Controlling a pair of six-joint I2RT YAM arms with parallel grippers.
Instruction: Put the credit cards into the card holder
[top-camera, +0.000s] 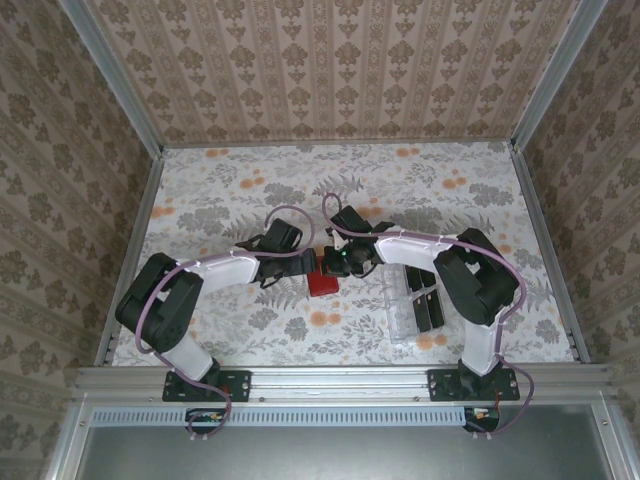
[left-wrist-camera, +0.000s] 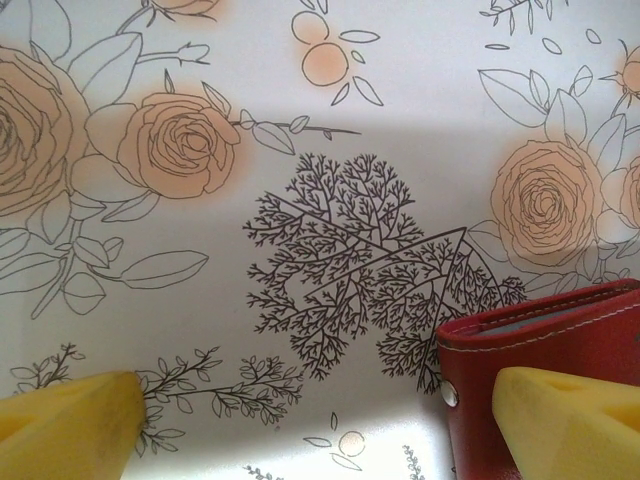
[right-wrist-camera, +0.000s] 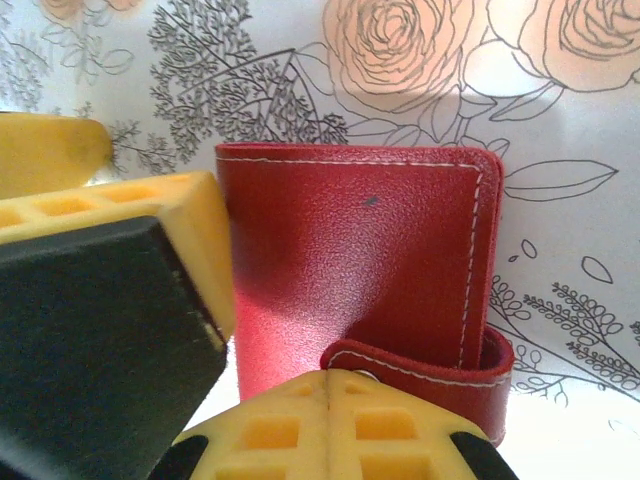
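Observation:
The red card holder (top-camera: 322, 282) lies folded on the flowered table between both grippers. In the right wrist view the card holder (right-wrist-camera: 350, 260) has its snap strap (right-wrist-camera: 430, 370) wrapped round its near edge. My right gripper (right-wrist-camera: 328, 385) is shut, pads pressed together, with its tips against that strap. My left gripper (left-wrist-camera: 320, 430) is open wide; its right finger (left-wrist-camera: 570, 415) rests over the card holder (left-wrist-camera: 560, 345), its left finger (left-wrist-camera: 70, 430) over bare table. Black credit cards (top-camera: 428, 305) stand in a clear tray to the right.
The clear slotted tray (top-camera: 403, 312) sits under my right arm's forearm, near the front right. The left gripper's yellow and black finger (right-wrist-camera: 130, 300) crowds the card holder's left edge in the right wrist view. Patterned walls enclose the table.

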